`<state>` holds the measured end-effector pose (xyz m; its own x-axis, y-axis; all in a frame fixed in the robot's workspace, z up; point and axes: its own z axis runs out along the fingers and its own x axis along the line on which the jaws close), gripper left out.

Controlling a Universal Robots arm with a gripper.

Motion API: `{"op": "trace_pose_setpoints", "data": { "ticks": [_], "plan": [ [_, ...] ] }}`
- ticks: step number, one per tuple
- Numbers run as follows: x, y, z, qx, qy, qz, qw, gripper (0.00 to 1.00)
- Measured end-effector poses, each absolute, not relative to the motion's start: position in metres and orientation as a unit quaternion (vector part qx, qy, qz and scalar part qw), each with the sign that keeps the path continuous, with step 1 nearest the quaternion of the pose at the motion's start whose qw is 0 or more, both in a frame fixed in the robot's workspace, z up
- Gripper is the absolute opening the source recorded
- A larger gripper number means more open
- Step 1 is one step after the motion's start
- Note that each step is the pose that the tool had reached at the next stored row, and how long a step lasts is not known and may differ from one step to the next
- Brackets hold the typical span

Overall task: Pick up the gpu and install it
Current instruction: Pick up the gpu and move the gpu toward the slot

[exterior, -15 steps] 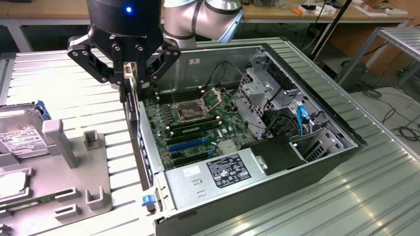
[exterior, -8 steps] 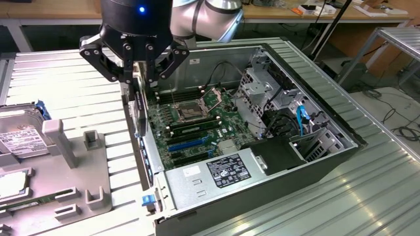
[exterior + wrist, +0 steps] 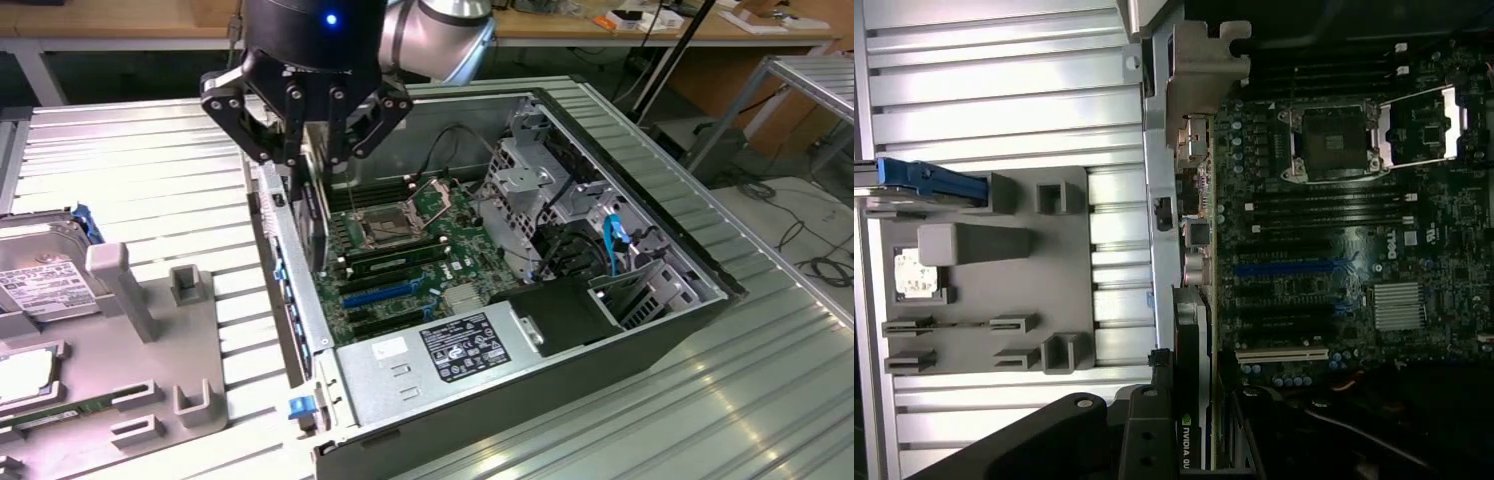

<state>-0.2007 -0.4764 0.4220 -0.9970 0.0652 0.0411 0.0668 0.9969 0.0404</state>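
Note:
My gripper (image 3: 316,158) is shut on the gpu (image 3: 318,215), a thin dark card that hangs upright and edge-on from the fingers. The card sits just inside the rear wall of the open computer case (image 3: 667,250), and its lower end reaches down beside the motherboard (image 3: 400,240). The blue expansion slot (image 3: 380,293) lies a little toward the exterior view's right of the card. In the wrist view the gpu (image 3: 1191,400) shows edge-on with a green label between the black fingers (image 3: 1144,440), alongside the motherboard (image 3: 1334,200) and its blue slot (image 3: 1294,268).
A grey parts fixture (image 3: 160,340) lies on the ribbed metal table at the exterior view's left, with a silver hard drive (image 3: 40,280) and a green RAM stick (image 3: 60,412) on it. Inside the case are the power supply (image 3: 454,345), drive cage (image 3: 534,180) and cables.

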Motion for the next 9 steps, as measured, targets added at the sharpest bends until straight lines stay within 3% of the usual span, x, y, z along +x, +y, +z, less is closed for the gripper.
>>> {"op": "trace_pose_setpoints", "data": {
  "ticks": [9],
  "plan": [
    [-0.177, -0.476, 0.422, -0.033, -0.999, -0.021, 0.02, 0.27]
  ]
}}
